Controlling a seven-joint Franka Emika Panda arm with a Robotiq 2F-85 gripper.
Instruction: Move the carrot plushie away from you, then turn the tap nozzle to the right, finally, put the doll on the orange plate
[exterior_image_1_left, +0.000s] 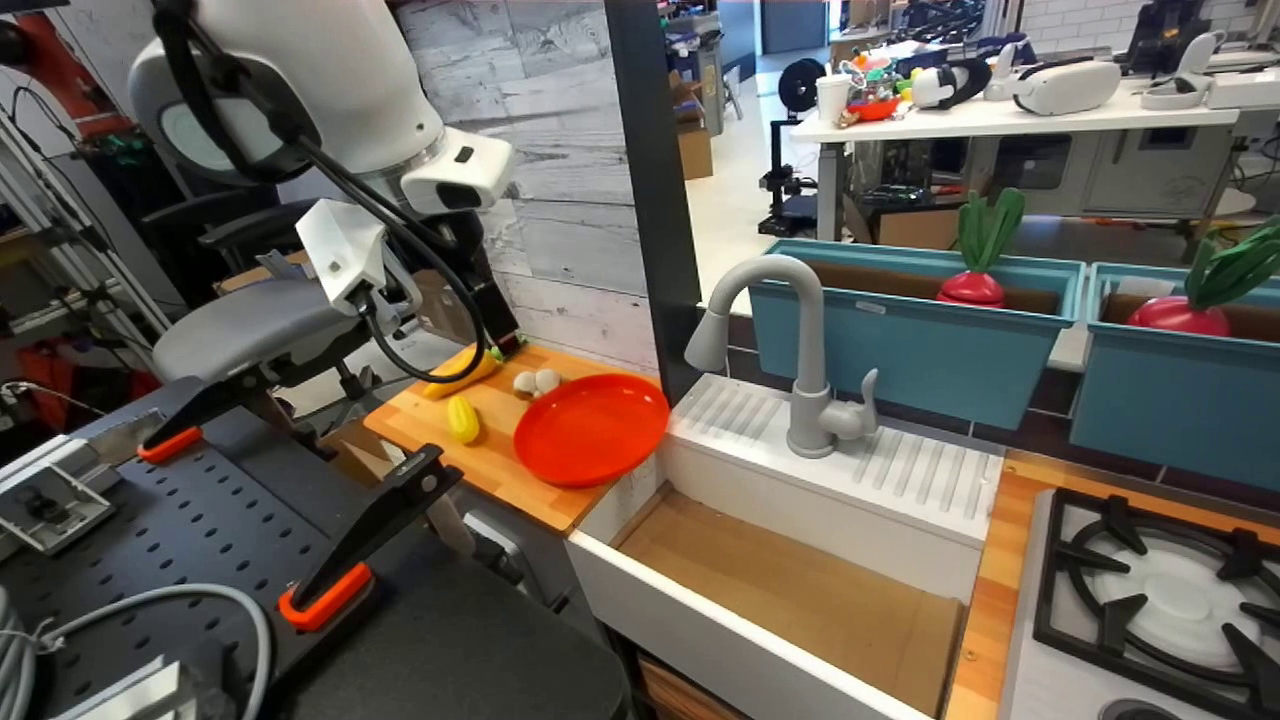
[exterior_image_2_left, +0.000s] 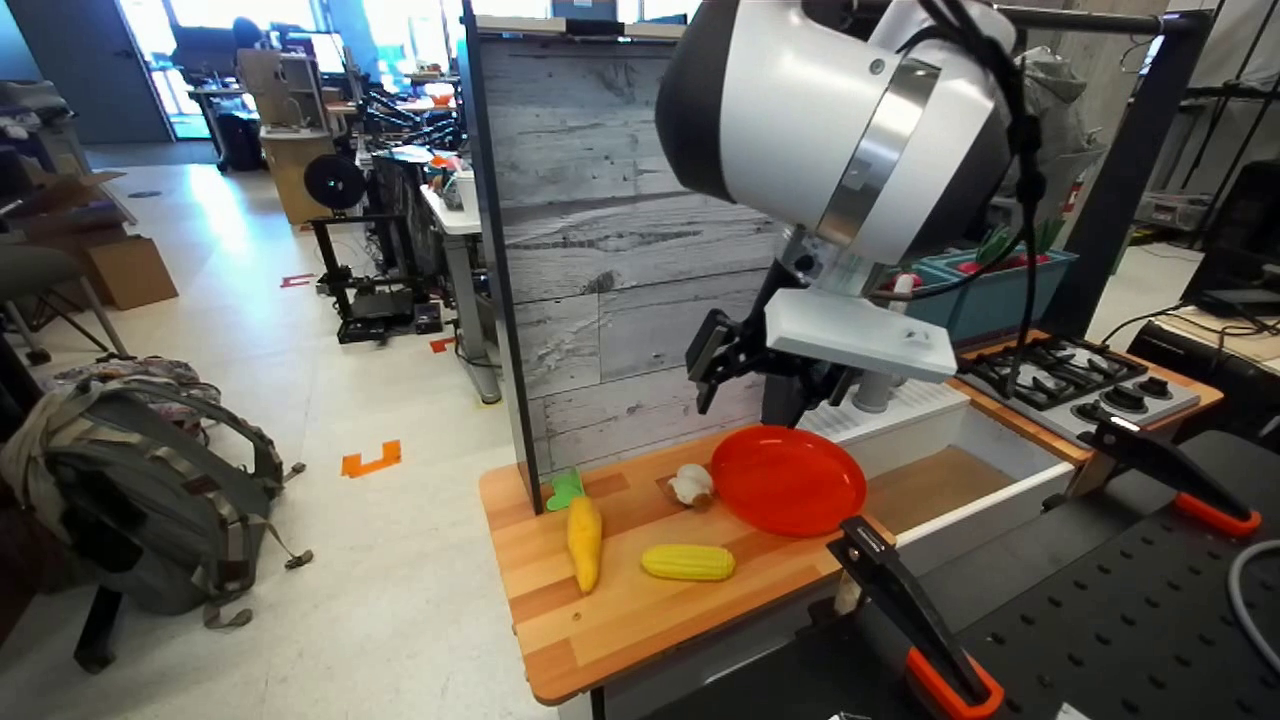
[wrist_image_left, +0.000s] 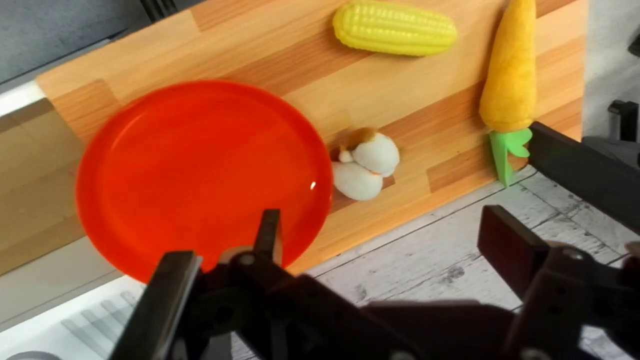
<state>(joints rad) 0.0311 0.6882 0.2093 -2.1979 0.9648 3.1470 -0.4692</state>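
Note:
The carrot plushie (exterior_image_2_left: 584, 545), yellow-orange with a green top, lies on the wooden board; it also shows in the wrist view (wrist_image_left: 511, 70). The doll (wrist_image_left: 367, 165), a small white soft lump with a brown part, lies between the carrot and the orange plate (wrist_image_left: 200, 170), close by the plate's rim. The plate holds nothing and shows in both exterior views (exterior_image_1_left: 590, 430) (exterior_image_2_left: 788, 480). The grey tap nozzle (exterior_image_1_left: 812, 320) arches behind the sink, its spout towards the board side. My gripper (wrist_image_left: 385, 240) is open and empty, held above the board near the wall in an exterior view (exterior_image_2_left: 745, 385).
A yellow corn toy (exterior_image_2_left: 688, 562) lies on the wooden board (exterior_image_2_left: 590, 650) near its front edge. A grey wood-patterned wall (exterior_image_2_left: 620, 340) stands behind the board. The white sink (exterior_image_1_left: 740, 620), a stove (exterior_image_1_left: 1170, 600) and blue planters (exterior_image_1_left: 910, 350) stand beyond the plate.

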